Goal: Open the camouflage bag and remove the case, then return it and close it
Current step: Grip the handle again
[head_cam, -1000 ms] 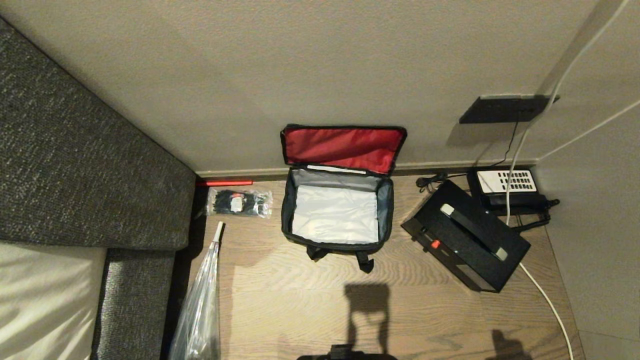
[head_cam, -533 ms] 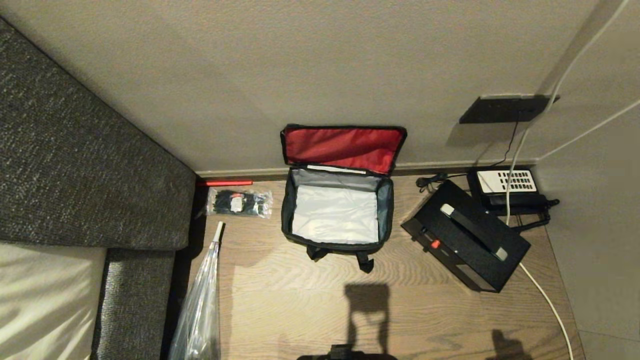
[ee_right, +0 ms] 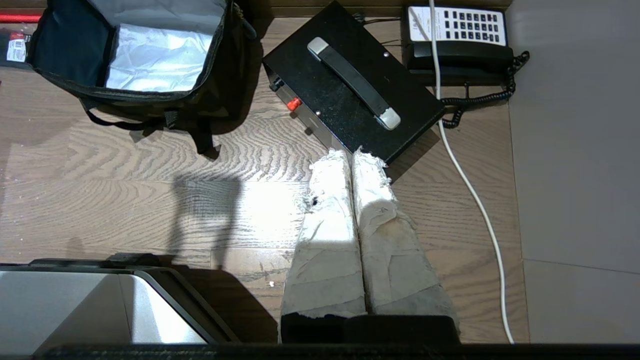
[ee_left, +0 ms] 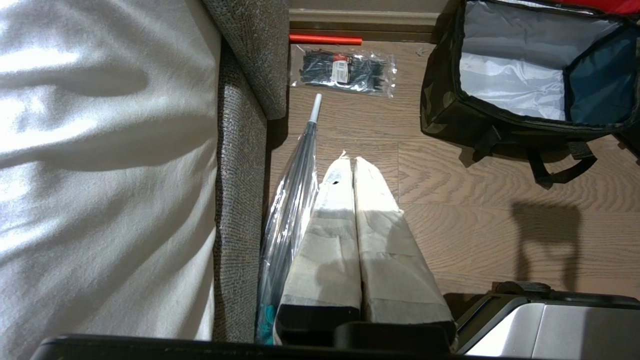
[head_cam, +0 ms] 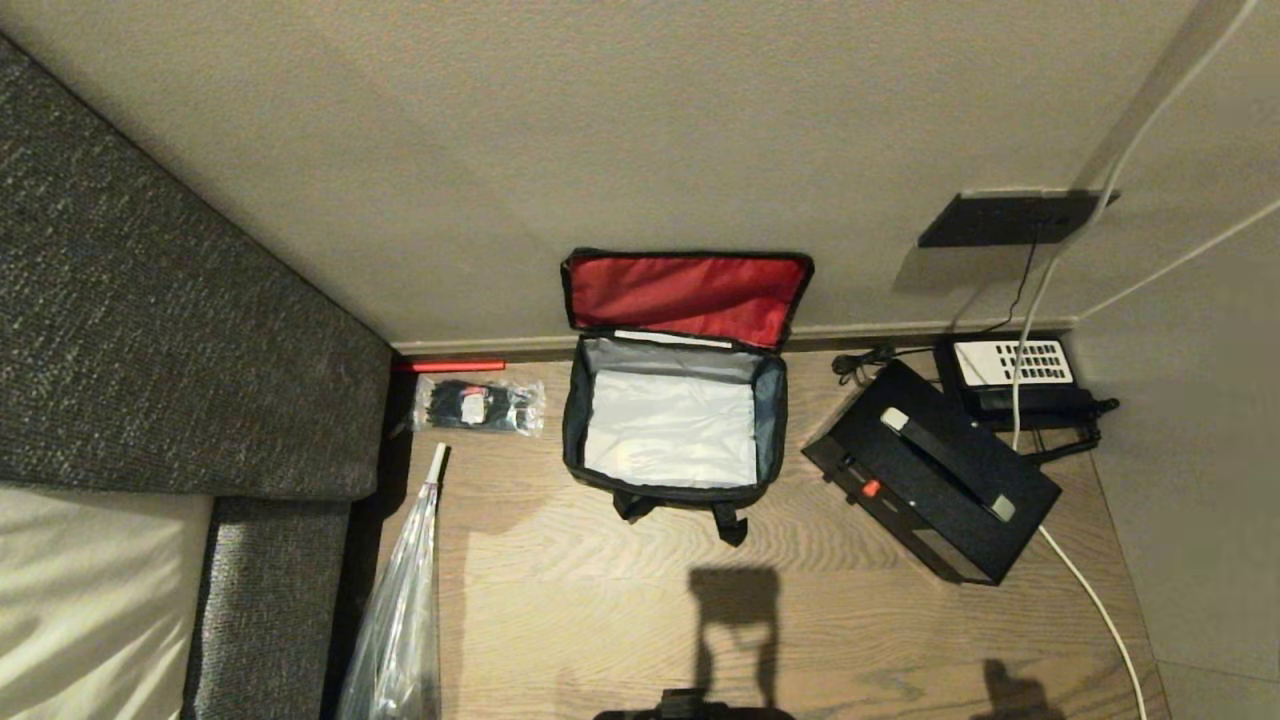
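The camouflage bag point(head_cam: 573, 425) stands open on the wooden floor against the wall, its red-lined lid point(head_cam: 687, 295) flipped up and its grey-white inside bare. The flat black case point(head_cam: 930, 470) with a white-ended handle and small red latch lies on the floor to the bag's right. Both show in the right wrist view, the bag point(ee_right: 220, 85) and the case point(ee_right: 350, 85). My left gripper point(ee_left: 352, 161) hangs shut above the floor beside the sofa, holding nothing. My right gripper point(ee_right: 350, 155) is shut and empty, over the floor near the case's corner. Neither arm appears in the head view.
A grey sofa point(head_cam: 150, 330) with a white cushion fills the left. A clear-wrapped umbrella point(head_cam: 400, 600) and a packet of black cable ties point(head_cam: 478, 405) lie beside it. A black telephone point(head_cam: 1010, 375) and white cable point(head_cam: 1090, 590) sit right of the case.
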`<state>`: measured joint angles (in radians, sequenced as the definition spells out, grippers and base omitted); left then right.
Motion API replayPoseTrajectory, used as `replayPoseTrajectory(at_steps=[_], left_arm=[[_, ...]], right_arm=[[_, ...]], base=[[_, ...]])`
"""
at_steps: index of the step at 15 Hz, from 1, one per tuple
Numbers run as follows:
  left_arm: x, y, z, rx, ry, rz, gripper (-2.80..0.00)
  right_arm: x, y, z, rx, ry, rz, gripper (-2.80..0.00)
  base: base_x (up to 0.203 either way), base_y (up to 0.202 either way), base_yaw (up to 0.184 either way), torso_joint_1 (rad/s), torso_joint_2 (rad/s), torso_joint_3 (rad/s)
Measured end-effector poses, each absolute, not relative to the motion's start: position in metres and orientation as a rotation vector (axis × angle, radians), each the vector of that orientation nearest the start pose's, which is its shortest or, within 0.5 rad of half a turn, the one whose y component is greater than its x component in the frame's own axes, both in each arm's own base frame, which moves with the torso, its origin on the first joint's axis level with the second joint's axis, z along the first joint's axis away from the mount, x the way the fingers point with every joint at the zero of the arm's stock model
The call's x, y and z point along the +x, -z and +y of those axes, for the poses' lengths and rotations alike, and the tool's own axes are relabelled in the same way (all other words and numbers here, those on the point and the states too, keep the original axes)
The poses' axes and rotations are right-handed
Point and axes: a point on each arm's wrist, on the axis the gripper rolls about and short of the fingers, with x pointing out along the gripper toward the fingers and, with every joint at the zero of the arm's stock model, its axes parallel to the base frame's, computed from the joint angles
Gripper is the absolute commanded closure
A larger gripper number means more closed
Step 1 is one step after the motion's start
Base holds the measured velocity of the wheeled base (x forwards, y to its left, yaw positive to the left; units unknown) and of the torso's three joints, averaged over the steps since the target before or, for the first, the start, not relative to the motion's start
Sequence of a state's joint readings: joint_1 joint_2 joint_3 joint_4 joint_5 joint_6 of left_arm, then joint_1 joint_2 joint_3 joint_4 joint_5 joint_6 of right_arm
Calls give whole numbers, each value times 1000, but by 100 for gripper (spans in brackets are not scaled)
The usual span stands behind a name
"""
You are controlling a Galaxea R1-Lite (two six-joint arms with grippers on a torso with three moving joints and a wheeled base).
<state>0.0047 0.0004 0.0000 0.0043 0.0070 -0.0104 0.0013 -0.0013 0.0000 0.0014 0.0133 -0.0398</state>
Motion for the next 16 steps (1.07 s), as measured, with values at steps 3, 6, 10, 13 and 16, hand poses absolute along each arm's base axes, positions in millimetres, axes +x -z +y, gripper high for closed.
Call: replayPoseTrajectory(at_steps=[3,6,10,13,16], left_arm=[[-23,-75,0,-10,-12,4,0],[-23,-75,0,-9,-12,4,0],[-23,-75,0,-10,-11,5,0],[-23,-75,0,-10,-12,4,0],[-23,-75,0,-10,-12,5,0]], right_arm=[[-23,-75,0,-39,-14,0,0],[-23,-75,0,-39,-14,0,0],[-23,-75,0,-39,-15,0,0],[-23,-75,0,-39,-14,0,0],[-23,-75,0,-40,-15,0,0]], base=[[0,0,0,0,0,0],[0,0,0,0,0,0],[0,0,0,0,0,0],[0,0,0,0,0,0],[0,0,0,0,0,0]])
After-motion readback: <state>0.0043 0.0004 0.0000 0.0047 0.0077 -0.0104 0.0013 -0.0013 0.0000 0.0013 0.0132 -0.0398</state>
